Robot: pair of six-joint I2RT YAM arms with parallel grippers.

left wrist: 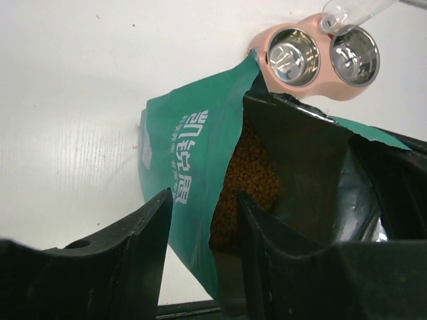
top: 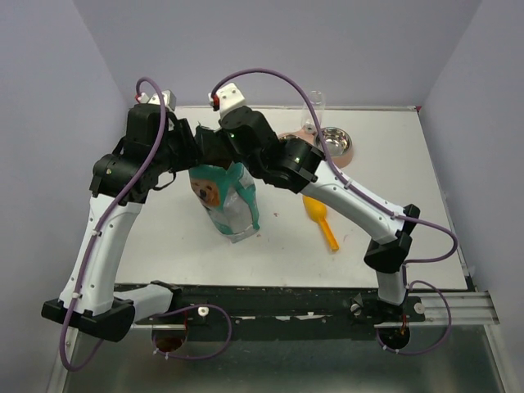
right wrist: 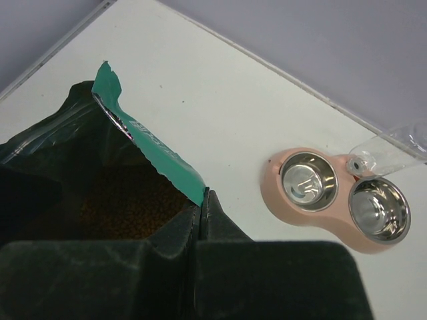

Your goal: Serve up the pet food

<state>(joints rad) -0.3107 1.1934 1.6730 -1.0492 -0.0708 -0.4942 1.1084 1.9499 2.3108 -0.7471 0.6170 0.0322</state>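
Note:
The teal bag (top: 230,199) with a dog picture stands upright mid-table, its top torn open. Brown pet food (left wrist: 251,175) fills the inside and also shows as a dark mass in the right wrist view (right wrist: 127,200). My left gripper (left wrist: 203,223) is open, its fingers either side of the bag's near wall (left wrist: 193,167) with gaps on both sides. My right gripper (right wrist: 203,197) is shut on the bag's torn top edge (right wrist: 160,155), on the side towards the bowls. Both wrists crowd over the bag's mouth in the top view.
A pink double bowl (top: 334,144) with two empty steel cups (right wrist: 306,180) sits at the back right, with a clear plastic bottle (top: 314,106) standing at it. An orange scoop (top: 321,219) lies on the table right of the bag.

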